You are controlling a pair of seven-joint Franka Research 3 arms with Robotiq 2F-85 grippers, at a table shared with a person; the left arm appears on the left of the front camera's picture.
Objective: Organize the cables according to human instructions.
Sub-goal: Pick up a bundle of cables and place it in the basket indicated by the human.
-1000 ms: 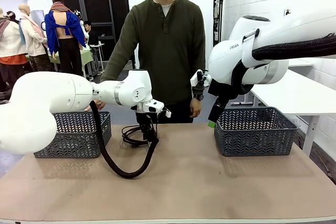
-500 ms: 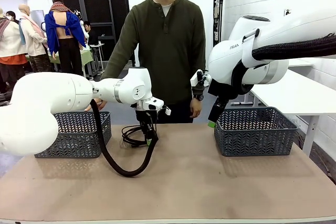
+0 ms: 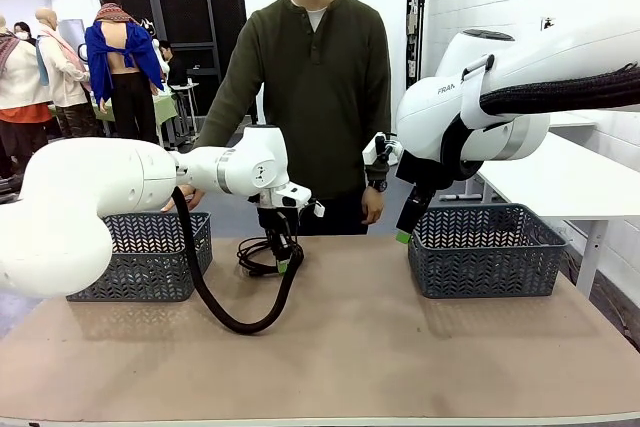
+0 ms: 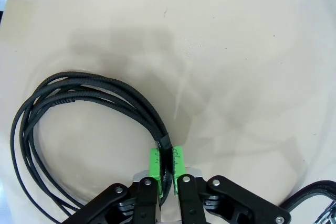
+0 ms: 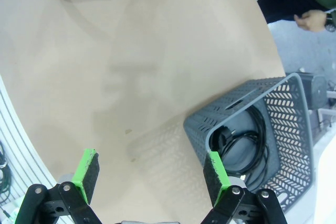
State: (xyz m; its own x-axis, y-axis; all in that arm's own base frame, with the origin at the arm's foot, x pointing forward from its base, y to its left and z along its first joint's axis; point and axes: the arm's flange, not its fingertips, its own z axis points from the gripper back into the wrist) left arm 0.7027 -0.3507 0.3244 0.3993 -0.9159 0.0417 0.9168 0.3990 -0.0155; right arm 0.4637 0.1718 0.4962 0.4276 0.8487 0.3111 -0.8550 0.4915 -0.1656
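A coiled black cable (image 3: pixel 256 256) lies on the tan table near its far edge, in front of the person. My left gripper (image 3: pixel 283 261) points down at the coil's right side. In the left wrist view the cable (image 4: pixel 84 92) curves into my left gripper (image 4: pixel 166 162), whose green pads (image 4: pixel 154 162) are shut on the bundled strands. My right gripper (image 3: pixel 402 235) hangs above the table just left of the right basket. In its own view my right gripper (image 5: pixel 151 174) stands wide open and holds nothing. Another cable (image 5: pixel 245 141) lies coiled inside that basket.
A grey basket (image 3: pixel 140 255) stands at the table's left and a second grey basket (image 3: pixel 487 251) at the right, its rim (image 5: pixel 231 104) below my right wrist. The person stands at the far edge with a hand (image 3: pixel 373 205) hanging down. My left arm's ribbed hose (image 3: pixel 232 325) sags onto the table.
My left gripper's jaws have closed onto the cable's strands and the coil has shifted slightly. The right arm and the person have not moved.
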